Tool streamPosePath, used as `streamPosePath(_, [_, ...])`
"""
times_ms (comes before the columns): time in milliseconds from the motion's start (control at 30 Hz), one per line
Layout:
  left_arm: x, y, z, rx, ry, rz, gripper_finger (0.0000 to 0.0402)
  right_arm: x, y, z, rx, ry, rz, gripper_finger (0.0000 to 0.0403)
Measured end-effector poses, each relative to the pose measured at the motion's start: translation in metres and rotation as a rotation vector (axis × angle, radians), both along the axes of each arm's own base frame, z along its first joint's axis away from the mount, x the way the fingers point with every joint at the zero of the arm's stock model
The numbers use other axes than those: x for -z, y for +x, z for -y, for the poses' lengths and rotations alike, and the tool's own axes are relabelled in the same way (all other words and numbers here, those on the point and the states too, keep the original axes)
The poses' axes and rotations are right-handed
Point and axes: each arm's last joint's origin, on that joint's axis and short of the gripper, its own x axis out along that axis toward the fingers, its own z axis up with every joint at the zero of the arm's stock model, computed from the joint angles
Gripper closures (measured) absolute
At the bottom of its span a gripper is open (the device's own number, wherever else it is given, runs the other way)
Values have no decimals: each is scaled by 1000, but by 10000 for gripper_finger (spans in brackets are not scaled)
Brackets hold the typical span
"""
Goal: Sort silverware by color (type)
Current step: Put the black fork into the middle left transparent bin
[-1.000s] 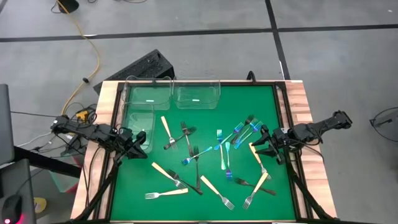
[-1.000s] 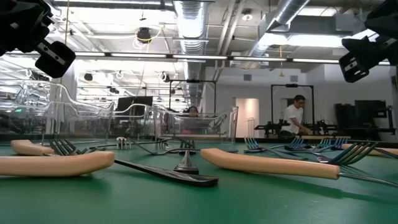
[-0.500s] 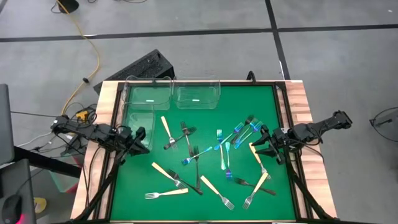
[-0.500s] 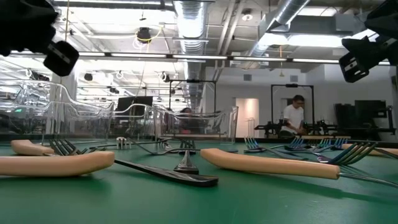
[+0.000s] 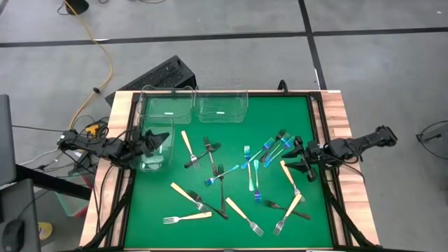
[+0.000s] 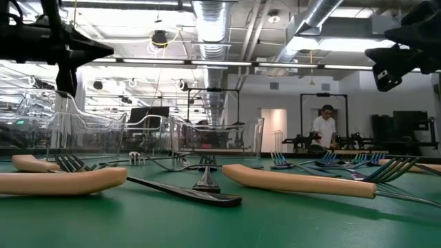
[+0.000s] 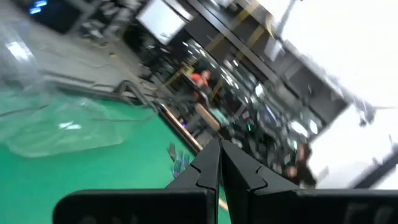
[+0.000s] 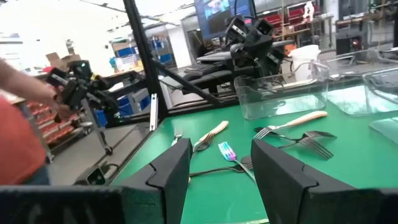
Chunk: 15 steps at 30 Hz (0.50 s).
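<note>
Several forks lie scattered on the green mat [image 5: 231, 231]: tan-handled ones [image 5: 187, 143] [image 6: 296, 180], iridescent blue ones [image 5: 252, 168] [image 8: 230, 152] and dark ones [image 5: 220, 189] [image 6: 186, 191]. My left gripper [image 5: 155, 142] [image 7: 219, 163] is shut and empty. It hovers at the table's left side, over a clear bin [image 5: 157, 148], pointing about level. My right gripper [image 5: 295, 157] [image 8: 217, 168] is open and empty. It hovers above the forks at the right side of the mat and shows high up in the low view [image 6: 396, 58].
Two more clear bins [image 5: 166, 103] [image 5: 221, 105] stand along the far edge of the mat. Wooden borders [image 5: 343, 140] frame the table. Beyond it, a person's sleeve [image 8: 18, 124] shows in the right wrist view, and another person [image 6: 324, 131] stands far off.
My left gripper has swung up and toward the far edge, from pointing down at the mat beside the bin to pointing about level over it, rolling as it went. It has stayed shut. The forks have not moved.
</note>
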Motion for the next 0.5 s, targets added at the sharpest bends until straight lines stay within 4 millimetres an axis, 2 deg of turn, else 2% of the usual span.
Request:
streamPosePath(200, [0, -1, -1, -49, -46, 15, 401, -2, 0, 1, 12, 56, 8, 211])
streamPosePath(367, [0, -1, -2, -61, -38, 10, 401, -2, 0, 1, -3, 267, -21, 211])
streamPosePath(500, [0, -2, -3, -108, -69, 25, 401, -2, 0, 1, -4, 310, -26, 211])
